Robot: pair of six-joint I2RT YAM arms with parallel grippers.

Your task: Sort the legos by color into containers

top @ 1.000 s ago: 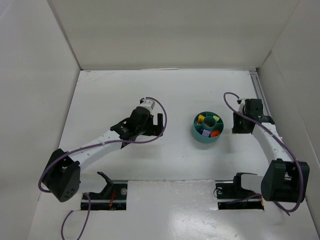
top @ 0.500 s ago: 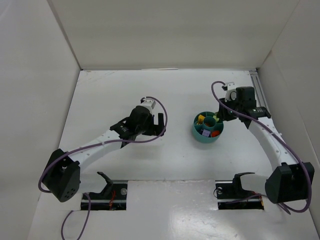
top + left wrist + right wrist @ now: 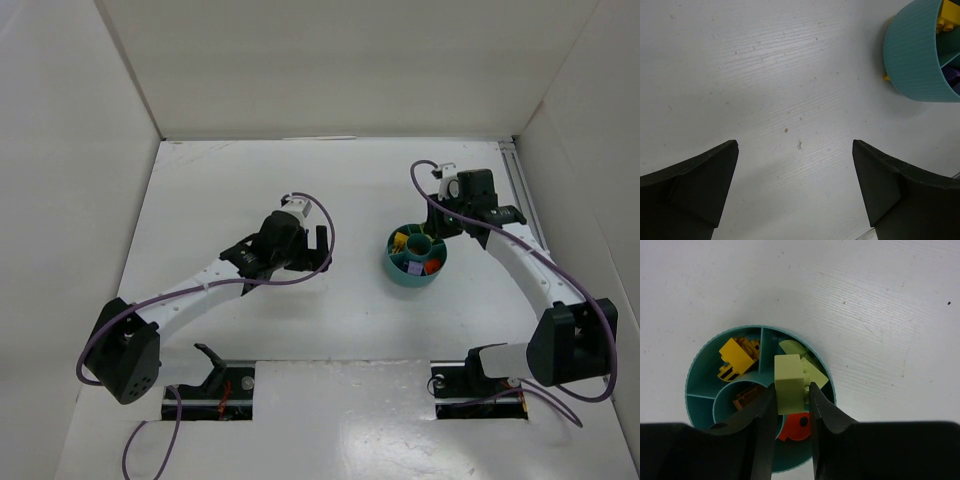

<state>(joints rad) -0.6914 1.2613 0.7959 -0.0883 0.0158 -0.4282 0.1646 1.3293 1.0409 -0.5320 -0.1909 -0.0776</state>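
Note:
The round teal bowl [image 3: 414,256] with inner dividers stands right of centre; it also shows in the right wrist view [image 3: 700,380] and at the top right of the left wrist view [image 3: 915,55]. My right gripper [image 3: 790,392] is shut on a lime green lego [image 3: 789,382] and holds it above the bowl, over the compartment with other lime green legos [image 3: 810,367]. Yellow legos [image 3: 737,357], a brown lego [image 3: 745,396] in the central cup and an orange piece [image 3: 797,426] lie in the bowl. A small yellow bit [image 3: 886,77] shows at the bowl's base. My left gripper [image 3: 795,150] is open and empty over bare table, left of the bowl.
White walls enclose the table [image 3: 240,170] on three sides. A rail [image 3: 515,170] runs along the right edge. Two cut-outs with mounts [image 3: 215,385] sit at the near edge.
My right arm has swung from right of the bowl toward the back and left, bringing its gripper with the lime green lego over the bowl. The left arm has not moved.

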